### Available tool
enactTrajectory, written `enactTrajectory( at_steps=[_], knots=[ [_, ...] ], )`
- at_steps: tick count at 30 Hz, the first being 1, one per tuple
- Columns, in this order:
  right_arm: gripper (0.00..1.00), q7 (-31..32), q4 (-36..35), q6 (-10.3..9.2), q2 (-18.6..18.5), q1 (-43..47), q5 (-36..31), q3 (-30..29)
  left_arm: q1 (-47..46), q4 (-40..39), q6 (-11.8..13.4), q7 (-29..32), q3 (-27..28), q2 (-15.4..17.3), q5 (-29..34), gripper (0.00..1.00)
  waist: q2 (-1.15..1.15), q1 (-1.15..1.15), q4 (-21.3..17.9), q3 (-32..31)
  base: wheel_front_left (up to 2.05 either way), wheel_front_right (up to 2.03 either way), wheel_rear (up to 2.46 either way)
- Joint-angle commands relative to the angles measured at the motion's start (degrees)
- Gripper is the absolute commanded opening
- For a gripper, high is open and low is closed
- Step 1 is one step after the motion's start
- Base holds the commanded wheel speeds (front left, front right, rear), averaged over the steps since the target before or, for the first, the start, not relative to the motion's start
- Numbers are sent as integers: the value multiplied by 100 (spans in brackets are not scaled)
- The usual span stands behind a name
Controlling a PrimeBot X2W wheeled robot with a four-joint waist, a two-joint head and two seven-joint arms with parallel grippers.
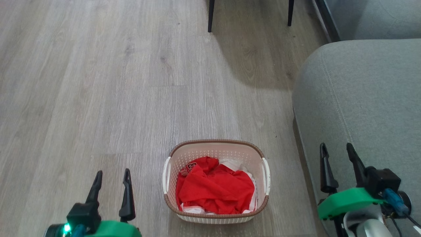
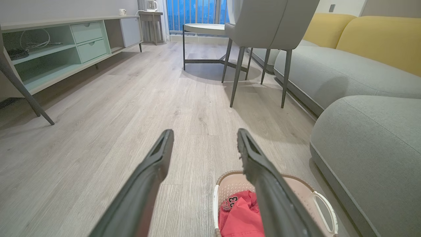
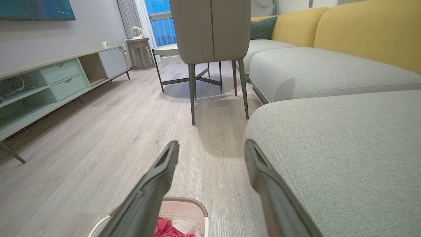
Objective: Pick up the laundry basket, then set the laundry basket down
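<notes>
Two pincers, both empty. The left pincer [image 1: 112,172] had its dark fingers parted with a clear gap and nothing between them; same in its wrist view [image 2: 204,133]. The right pincer [image 1: 336,146] was spread about as wide, also gripping nothing, confirmed in its own wrist view [image 3: 211,143].

The laundry basket [image 1: 217,142] sat upright on the wood-look floor [image 1: 115,98], between the two pincers, nearer the left one and touched by neither. From the left pincer it lay just off to the right [image 2: 230,187]; from the right pincer it lay low and to the left [image 3: 187,198]. It had a brown woven-look rim, perforated cream walls and white side handles.

Inside the basket was a crumpled red garment [image 1: 213,187] over some white cloth [image 1: 233,163]. A printed patch [image 1: 188,168] on the red fabric carried dark characters; in the left wrist view [image 2: 232,202] they read roughly like "23", and the rest was folded under and unreadable.

The grey sofa [image 1: 358,108] lay directly under and beyond the right pincer, well apart from the left one. Ahead of both pincers stood a grey chair [image 2: 269,19] on thin dark legs, with a round side table [image 2: 204,29] behind it. Far ahead and left of the pincers ran a pale green media cabinet [image 2: 65,46], with a cup [image 2: 122,12] on top and a kettle [image 3: 136,32] on a stand beyond it. The screen [image 3: 36,10] above the cabinet showed small writing, too tiny to read.
</notes>
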Motion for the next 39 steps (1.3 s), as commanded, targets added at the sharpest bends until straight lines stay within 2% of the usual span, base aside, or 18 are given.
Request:
enactTrajectory(
  at_steps=[1, 19, 20, 25, 39],
  knots=[
    [100, -75, -158, 8, -36, -163, -24, 130, -202, -201, -8, -29, 209, -35, 47, 100, 0, 0, -3, -1, 0, 0, 0],
    [100, -76, -129, 8, -36, -169, 4, 92, -189, -174, -19, -29, 256, -39, 115, 100, 0, 0, -34, -21, 0, 0, 0],
    [0, 0, 30, 0, 1, -1, 2, -27, 0, 7, -1, 0, 26, -1, 61, 0, 0, 1, -34, -21, 0, 0, 0],
    [0, 13, 481, 0, 29, 127, 30, -15, 66, 454, -1, 4, -7, -2, 12, 0, 0, 1, -36, -20, 0, 0, 0],
    [0, 184, 497, 1, -18, 37, 900, -52, -110, 516, -110, 170, 65, 45, -920, 0, 0, 1, -59, -7, 0, 0, 0]
  ],
)
